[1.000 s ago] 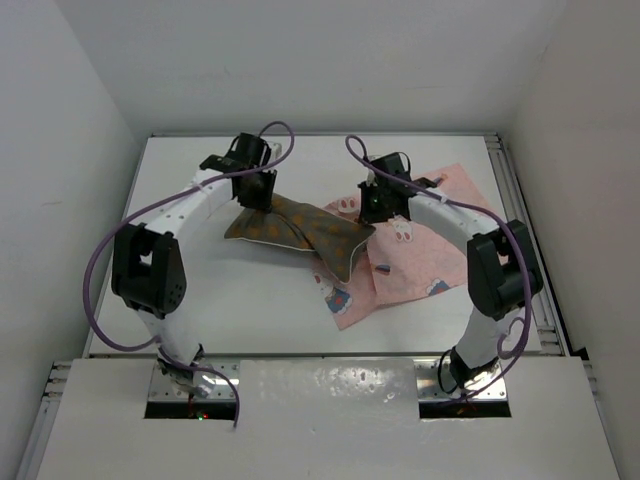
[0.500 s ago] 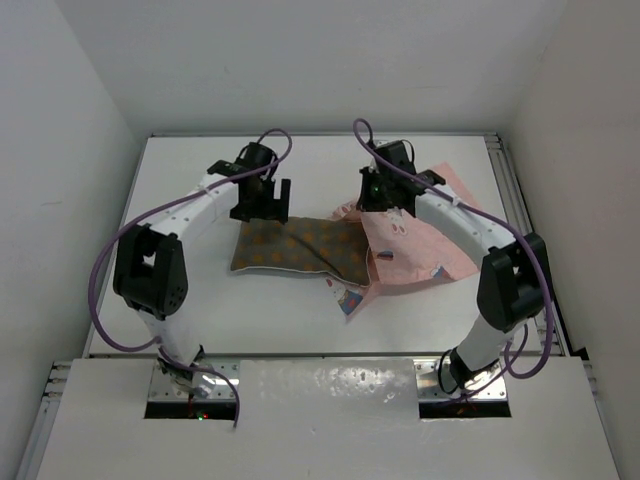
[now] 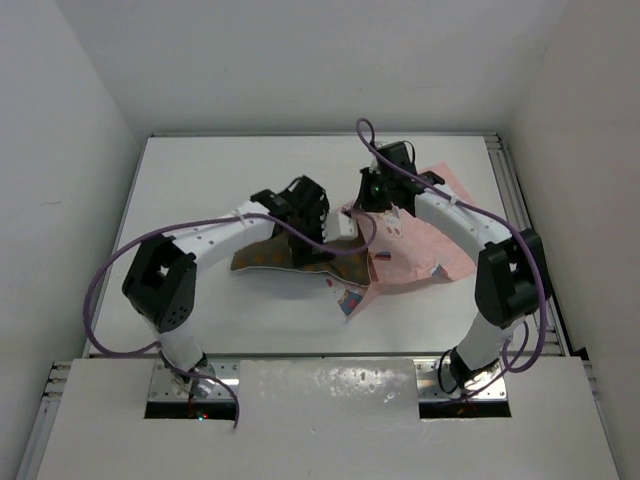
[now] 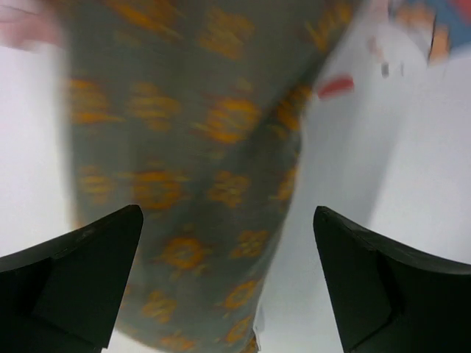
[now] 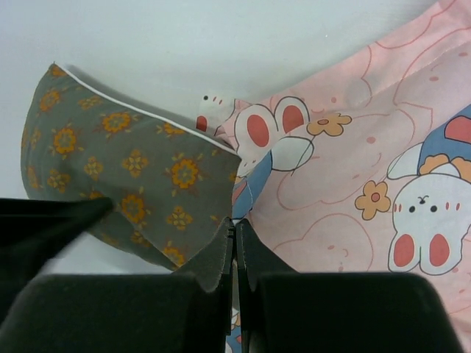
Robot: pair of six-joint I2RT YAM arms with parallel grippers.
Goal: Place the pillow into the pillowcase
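Observation:
The brown pillow (image 3: 262, 255) with its orange pattern lies flat on the white table, and its right end reaches the pillowcase mouth. The pink bunny-print pillowcase (image 3: 425, 240) is spread out to its right. My left gripper (image 3: 312, 238) hovers open over the pillow's right half. In the left wrist view its fingers (image 4: 81, 272) straddle the pillow (image 4: 184, 147) with nothing between them. My right gripper (image 3: 368, 212) is shut on the pillowcase's left edge and holds it raised. The right wrist view shows those jaws (image 5: 235, 229) pinching the pillowcase (image 5: 353, 147) next to the pillow corner (image 5: 125, 165).
A folded pillowcase corner (image 3: 345, 298) with a blue print pokes out below the pillow's right end. White walls enclose the table (image 3: 200, 180) on the left, back and right. A metal rail (image 3: 520, 200) runs along the right edge.
My left gripper opened and let go of the pillow, which dropped flat. The left arm then swung right over the pillow. My right gripper raised the pillowcase edge and keeps its hold.

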